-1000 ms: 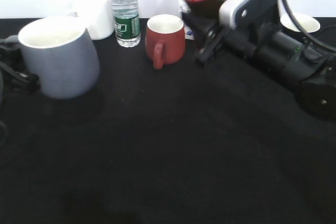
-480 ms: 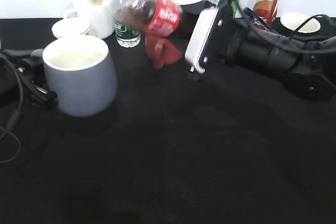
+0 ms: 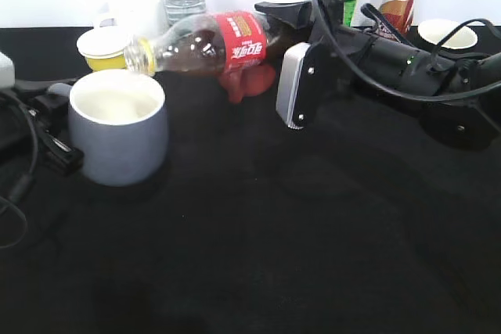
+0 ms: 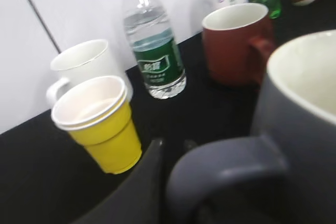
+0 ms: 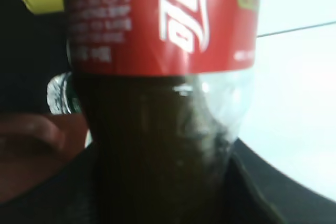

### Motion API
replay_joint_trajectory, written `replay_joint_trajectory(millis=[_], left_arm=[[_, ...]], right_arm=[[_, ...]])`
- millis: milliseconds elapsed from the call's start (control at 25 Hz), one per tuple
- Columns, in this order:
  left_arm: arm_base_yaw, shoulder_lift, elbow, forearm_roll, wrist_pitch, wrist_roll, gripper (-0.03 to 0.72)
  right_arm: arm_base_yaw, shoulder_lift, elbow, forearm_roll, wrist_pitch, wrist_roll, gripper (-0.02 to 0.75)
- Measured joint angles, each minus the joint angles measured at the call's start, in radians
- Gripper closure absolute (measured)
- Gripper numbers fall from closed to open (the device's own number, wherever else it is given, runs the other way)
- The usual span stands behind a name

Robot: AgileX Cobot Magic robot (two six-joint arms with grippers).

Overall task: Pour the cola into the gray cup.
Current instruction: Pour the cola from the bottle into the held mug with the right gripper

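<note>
We clench our right gripper on the slippery, half-full cola, tipped toward nine o'clock over the gray cup; our left gripper grasps its handle.

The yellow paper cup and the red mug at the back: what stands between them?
In the left wrist view, a small water bottle with a green label stands between the yellow paper cup and the red mug, against the wall.

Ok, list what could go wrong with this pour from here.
1. The cola bottle lies almost level, its mouth just over the far rim of the gray cup; the stream could miss or splash onto the table.
2. The yellow paper cup sits close behind the mouth and could catch cola.
3. The right pincer holds only the bottle's base, so it might slip.
</note>
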Motion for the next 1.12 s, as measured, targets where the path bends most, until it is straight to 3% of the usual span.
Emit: replay_joint_trajectory(millis=[480, 1120], left_arm=[[0.000, 0.001, 0.000, 0.020, 0.037, 0.005, 0.627], [0.000, 0.005, 0.000, 0.024, 0.041, 0.013, 0.627]], right_arm=[[0.000, 0.001, -0.002, 0.035, -0.049, -0.183, 0.353], [0.000, 0.001, -0.002, 0.051, -0.079, -0.233, 0.353]])
